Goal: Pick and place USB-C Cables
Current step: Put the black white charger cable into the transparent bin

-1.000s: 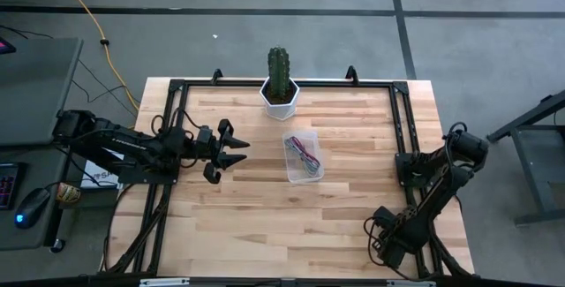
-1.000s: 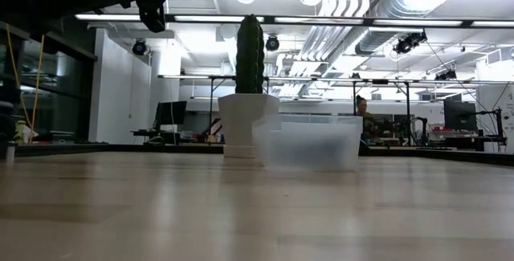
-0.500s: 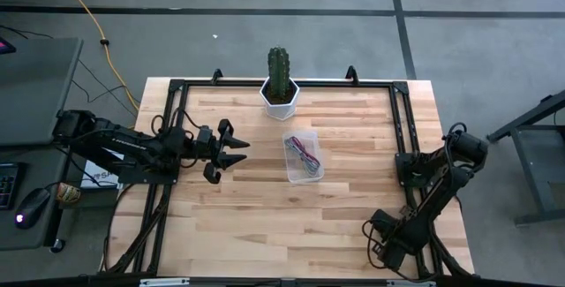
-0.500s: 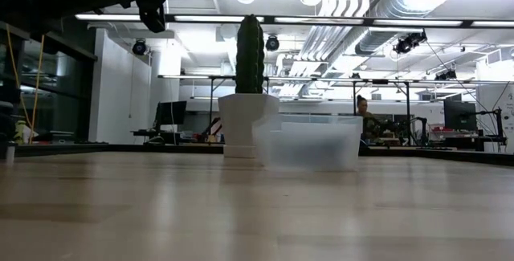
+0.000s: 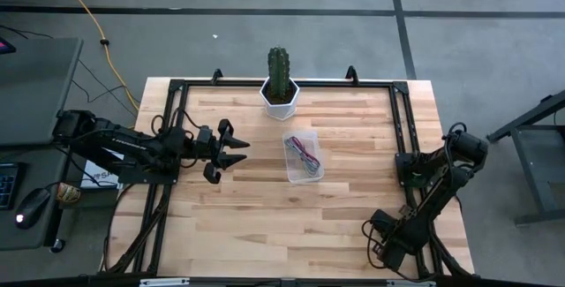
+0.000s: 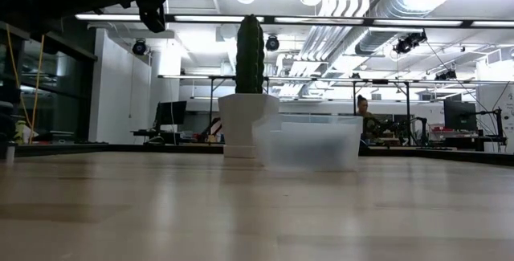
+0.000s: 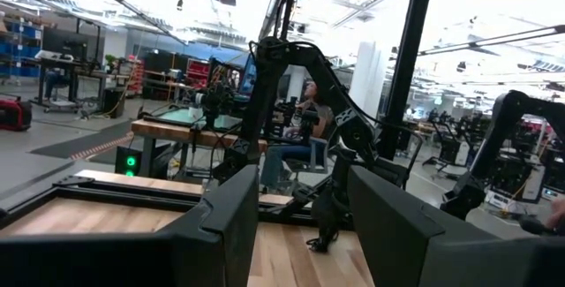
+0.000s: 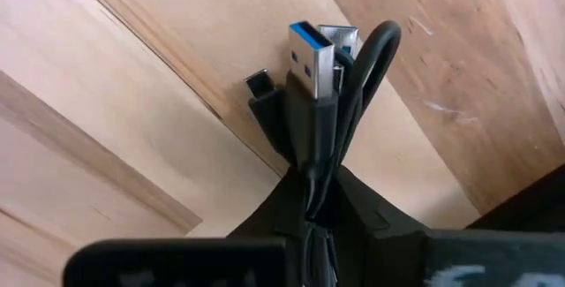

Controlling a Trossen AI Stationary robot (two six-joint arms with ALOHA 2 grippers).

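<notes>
The right gripper [image 8: 313, 207] is pinched shut on a black cable [image 8: 322, 101], a smooth, rubbery cord folded into a tight bundle. Its blue-tongued metal USB-A plug and a small dark USB-C tip stick out past the fingers, just above the pale, straight-grained wooden table [image 5: 238, 221]. In the high view this gripper [image 5: 381, 245] sits low near the table's front right corner.

Near the table's centre stands a clear plastic bin [image 5: 303, 156], rectangular with thin frosted walls, and inside it lie a red/pink cable [image 5: 306, 151] and a grey cable [image 5: 302, 168], both thin and loosely tangled. Behind the bin a ribbed green cactus [image 5: 279, 68] stands upright in a white faceted pot [image 5: 279, 98].

The left gripper [image 5: 231, 152] hangs above the table's left side, well apart from the bin, with its blocky dark fingers [image 7: 225, 225] partly open and nothing between them.
</notes>
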